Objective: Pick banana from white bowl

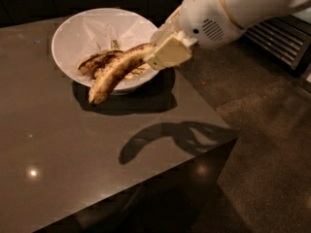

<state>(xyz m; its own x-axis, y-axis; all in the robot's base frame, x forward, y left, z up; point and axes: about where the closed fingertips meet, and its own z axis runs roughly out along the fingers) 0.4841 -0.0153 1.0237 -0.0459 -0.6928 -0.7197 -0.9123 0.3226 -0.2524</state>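
The long pale yellow banana (pixel 116 73) with brown speckles hangs in the air, its free end out over the front rim of the white bowl (pixel 77 30). My gripper (pixel 163 52) is shut on the banana's right end, just above and to the right of the bowl. A darker, black-streaked banana (pixel 97 60) still lies inside the bowl behind the held one. The banana's shadow falls on the table in front.
The bowl stands on a dark glossy table (pixel 53 144) whose right edge and front corner (pixel 233 137) are close by. A dark speckled floor (pixel 272 154) lies to the right. A slatted metal grille (pixel 277 38) is at the back right.
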